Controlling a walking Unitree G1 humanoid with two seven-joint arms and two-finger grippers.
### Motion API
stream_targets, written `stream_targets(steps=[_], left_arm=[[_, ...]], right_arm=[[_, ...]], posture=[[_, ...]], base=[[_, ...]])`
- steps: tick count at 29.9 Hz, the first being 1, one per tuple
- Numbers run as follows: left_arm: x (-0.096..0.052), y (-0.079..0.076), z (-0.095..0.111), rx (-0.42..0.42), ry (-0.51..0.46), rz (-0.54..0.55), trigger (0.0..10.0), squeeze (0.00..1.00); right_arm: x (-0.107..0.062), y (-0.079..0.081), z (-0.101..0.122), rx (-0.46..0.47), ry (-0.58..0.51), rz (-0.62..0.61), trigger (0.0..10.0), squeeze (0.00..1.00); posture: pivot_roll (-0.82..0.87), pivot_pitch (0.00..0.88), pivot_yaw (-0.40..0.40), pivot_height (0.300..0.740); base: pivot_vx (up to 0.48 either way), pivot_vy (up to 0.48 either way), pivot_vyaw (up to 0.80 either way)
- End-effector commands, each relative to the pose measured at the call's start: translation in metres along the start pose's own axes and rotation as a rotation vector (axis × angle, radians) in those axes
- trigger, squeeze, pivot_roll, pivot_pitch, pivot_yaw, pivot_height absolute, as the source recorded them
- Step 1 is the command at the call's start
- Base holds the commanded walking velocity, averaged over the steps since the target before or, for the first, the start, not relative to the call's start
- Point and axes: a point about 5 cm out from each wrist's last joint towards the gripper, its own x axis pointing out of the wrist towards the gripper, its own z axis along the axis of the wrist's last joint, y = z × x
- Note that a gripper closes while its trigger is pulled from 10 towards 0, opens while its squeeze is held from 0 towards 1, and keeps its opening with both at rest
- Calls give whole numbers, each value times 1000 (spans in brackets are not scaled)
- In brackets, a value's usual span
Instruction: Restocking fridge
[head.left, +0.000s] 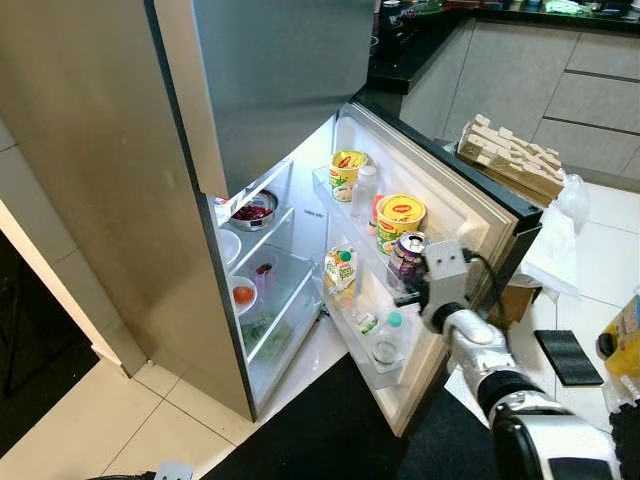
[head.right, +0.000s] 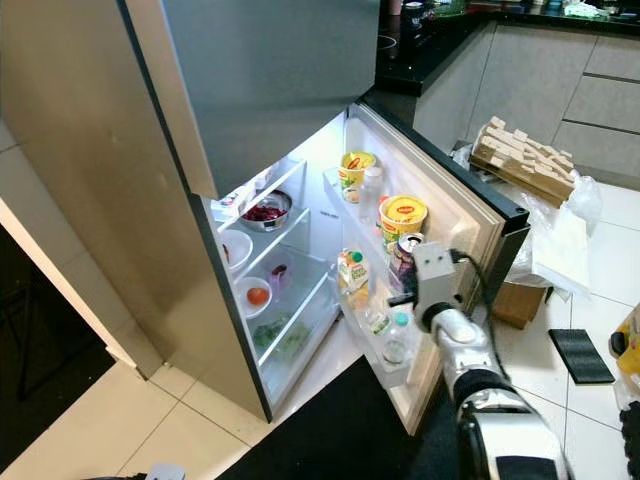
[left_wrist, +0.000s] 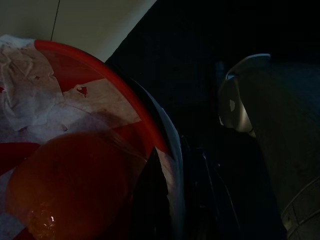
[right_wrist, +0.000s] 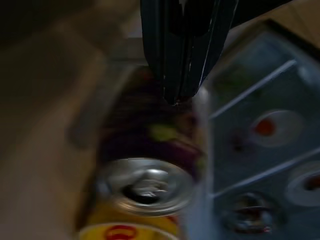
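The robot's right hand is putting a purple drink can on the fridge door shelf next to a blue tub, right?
Not quite: the round tub beside the purple drink can is yellow with a red logo, not blue, as the left eye view shows. The right hand is at the can on the white fridge door shelf.

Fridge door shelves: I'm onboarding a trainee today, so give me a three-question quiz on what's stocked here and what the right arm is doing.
1. True or false: the fridge door is open.
2. The right end effector is at which item? A) juice carton B) can C) bottle
3. Fill in: on the inner shelves, the metal bowl holds something dark ___.

Key: 1 true; 2 B, though the blurred right wrist view leaves the grip unclear; 3 red.
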Motion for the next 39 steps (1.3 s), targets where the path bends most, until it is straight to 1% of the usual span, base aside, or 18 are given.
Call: stream_targets(steps=[1, 3, 9, 10, 13, 14, 16, 18, 20, 21, 23, 26, 31, 33, 35, 36, 38, 39], left_arm=[[0, -19, -11, -9, 38, -73, 10000, 0], [0, -19, -11, -7, 37, -73, 10000, 0], [1, -19, -8, -6, 28, -74, 10000, 0], [1, -19, -8, -6, 28, -74, 10000, 0], [1, -19, -7, -5, 27, -76, 10000, 0], [1, -19, -7, -5, 27, -76, 10000, 0], [1, -19, -7, -4, 26, -77, 10000, 0], [1, -19, -7, -4, 26, -77, 10000, 0], [1, -19, -6, -8, 23, -76, 10000, 0], [1, -19, -6, -8, 23, -76, 10000, 0], [1, -18, -6, -11, 23, -74, 10000, 0], [1, -18, -6, -12, 23, -73, 10000, 0], [1, -18, -7, -12, 25, -74, 10000, 0], [1, -18, -7, -12, 25, -74, 10000, 0], [1, -19, -5, -9, 22, -76, 10000, 0], [1, -19, -5, -9, 22, -76, 10000, 0], [1, -18, -3, -7, 18, -74, 10000, 0], [1, -18, -3, -7, 18, -74, 10000, 0]], right_arm=[[-1, -9, -3, -50, 43, -59, 10000, 0], [-4, -22, -4, -94, 64, -125, 10000, 0], [-13, -56, 2, -108, 47, -266, 10000, 0], [-13, -56, 2, -108, 47, -266, 10000, 0], [-22, -86, 9, -117, 35, -378, 10000, 0], [-22, -86, 9, -117, 35, -378, 10000, 0], [-29, -103, 12, -141, 40, -444, 10000, 0], [-29, -103, 12, -141, 40, -444, 10000, 0], [-46, -136, 15, -161, 57, -590, 10000, 0], [-46, -136, 15, -161, 57, -590, 10000, 0], [-61, -158, 16, -166, 68, -692, 10000, 0], [-65, -162, 14, -153, 75, -704, 10000, 0], [-66, -144, -20, -104, 183, -618, 10000, 0], [-66, -144, -20, -104, 183, -618, 10000, 0], [-71, -124, -55, -87, 319, -561, 10000, 0], [-71, -124, -55, -87, 319, -561, 10000, 0], [-88, -100, -100, -66, 488, -517, 10000, 0], [-88, -100, -100, -66, 488, -517, 10000, 0]], posture=[[-27, 0, -3, 740], [-27, 0, -3, 740], [-29, 0, -1, 740], [-29, 0, -1, 740], [-32, 0, 1, 740], [-32, 0, 1, 740], [-32, 0, 1, 740], [-32, 0, 1, 740], [-23, 0, -2, 740], [-23, 0, -2, 740], [-23, 0, -2, 740], [-25, 0, -2, 740], [-27, 0, 0, 740], [-27, 0, 0, 740], [-26, 0, 1, 740], [-26, 0, 1, 740], [-26, 0, 1, 740], [-26, 0, 1, 740]], base=[[0, 0, 0], [0, 0, 0], [0, 0, 0], [0, 0, 0], [0, 0, 0], [0, 0, 0], [0, 0, 0], [0, 0, 0], [0, 0, 0], [0, 0, 0], [0, 0, 0], [0, 0, 0], [0, 0, 0], [0, 0, 0], [0, 0, 0], [0, 0, 0], [0, 0, 0], [0, 0, 0]])
